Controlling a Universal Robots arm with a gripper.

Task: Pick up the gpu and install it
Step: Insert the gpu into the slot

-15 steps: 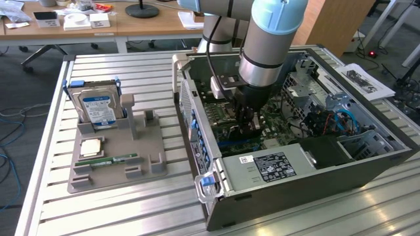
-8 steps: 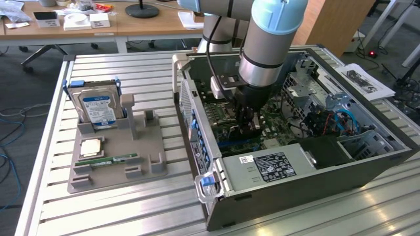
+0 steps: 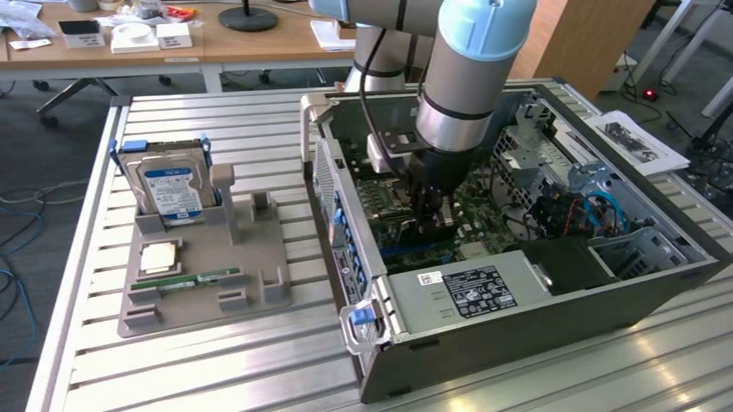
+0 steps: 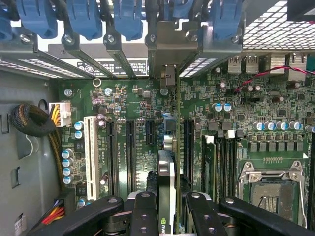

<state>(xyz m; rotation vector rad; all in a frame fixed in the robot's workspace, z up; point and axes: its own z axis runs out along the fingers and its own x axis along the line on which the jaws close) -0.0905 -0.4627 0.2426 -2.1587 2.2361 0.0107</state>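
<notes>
The work surface is a slatted metal worktop [image 3: 206,360] with pale ribbed panels running across it. On the half toward the exterior view's right lies an open computer case [image 3: 596,309], side panel off, its motherboard [image 3: 396,193] exposed. The arm [image 3: 469,77] reaches down into the case, and the gripper [image 3: 433,225] sits low over the board. In the wrist view the gripper [image 4: 167,206] is clenched on the gpu [image 4: 166,172], which stands edge-on between the black fingers [image 4: 142,211], directly over the expansion slots [image 4: 130,147] and in line with the silver bracket bay [image 4: 170,46] at the case's rear wall; whether it is fully seated cannot be told. Near the worktop's edge at the exterior view's left rests a grey parts tray [image 3: 257,283], carrying an upright hard drive [image 3: 172,189] with a blue-white label at its far end, a processor [image 3: 160,256] at its middle, and a narrow green memory stick [image 3: 195,279] just beside that. Beyond the worktop's far edge stand wooden desks [image 3: 229,47] holding small boxes. A printed sheet [image 3: 636,142] lies at the worktop's corner on the exterior view's right.
</notes>
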